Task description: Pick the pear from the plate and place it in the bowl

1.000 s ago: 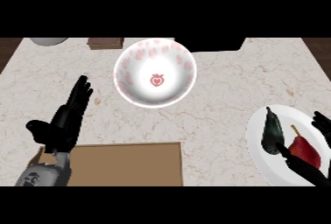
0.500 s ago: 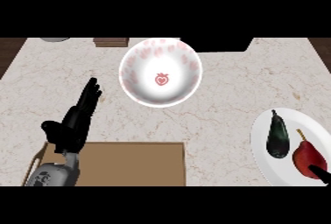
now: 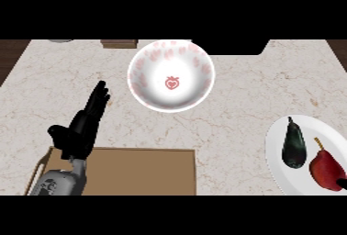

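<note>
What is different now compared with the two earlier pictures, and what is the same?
The right hand, which a second ago lay over the plate at the right edge, is almost gone from view, leaving the red pear and the dark eggplant uncovered. The left hand stays open on the left, and the bowl stays empty.

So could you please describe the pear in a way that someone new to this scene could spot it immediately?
Look at the white plate at the right edge of the marble counter, well below and right of the strawberry-patterned bowl. Two things lie on it: the pear is the red one with a thin stem, on the outer side, beside a dark, elongated eggplant.
</note>
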Controlling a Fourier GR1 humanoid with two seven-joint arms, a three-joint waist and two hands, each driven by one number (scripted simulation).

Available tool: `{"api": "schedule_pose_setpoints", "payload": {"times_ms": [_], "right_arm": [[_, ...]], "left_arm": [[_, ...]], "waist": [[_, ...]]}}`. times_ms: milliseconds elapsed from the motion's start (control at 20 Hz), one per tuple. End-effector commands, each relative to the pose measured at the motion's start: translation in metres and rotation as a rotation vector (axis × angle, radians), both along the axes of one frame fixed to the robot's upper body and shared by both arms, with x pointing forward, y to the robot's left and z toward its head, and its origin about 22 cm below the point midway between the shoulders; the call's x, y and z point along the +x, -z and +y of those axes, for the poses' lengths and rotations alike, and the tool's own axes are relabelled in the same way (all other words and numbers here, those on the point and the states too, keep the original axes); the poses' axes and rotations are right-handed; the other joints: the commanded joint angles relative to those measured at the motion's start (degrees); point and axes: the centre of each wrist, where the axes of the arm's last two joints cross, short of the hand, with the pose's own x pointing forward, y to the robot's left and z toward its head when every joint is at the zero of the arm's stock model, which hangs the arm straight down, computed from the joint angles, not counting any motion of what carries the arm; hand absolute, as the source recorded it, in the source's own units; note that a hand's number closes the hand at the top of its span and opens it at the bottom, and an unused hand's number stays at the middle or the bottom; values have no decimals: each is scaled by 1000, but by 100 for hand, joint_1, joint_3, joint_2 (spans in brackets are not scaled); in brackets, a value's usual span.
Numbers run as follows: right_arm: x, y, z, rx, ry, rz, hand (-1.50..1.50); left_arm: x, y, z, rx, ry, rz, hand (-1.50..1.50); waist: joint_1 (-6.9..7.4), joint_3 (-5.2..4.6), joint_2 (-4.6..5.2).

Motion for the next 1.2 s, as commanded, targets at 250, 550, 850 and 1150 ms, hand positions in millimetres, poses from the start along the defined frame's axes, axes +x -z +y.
{"api": "schedule_pose_setpoints", "payload": {"times_ms": [250, 550, 850, 1150], "right_arm": [[5, 30, 5, 54, -33, 252, -150], [-2, 36, -20, 68, -55, 236, -150], [5, 19, -16, 133, -78, 138, -150], [-9, 42, -5, 181, -110, 96, -150]], "left_arm": [[18, -5, -7, 1, 12, 11, 0], [-1, 1, -1, 4, 5, -15, 0], [12, -4, 0, 0, -10, -3, 0], [10, 2, -7, 4, -5, 2, 0]], "waist": [[-41, 7, -1], [-44, 8, -13], [-32, 7, -11], [-38, 7, -10]]}}
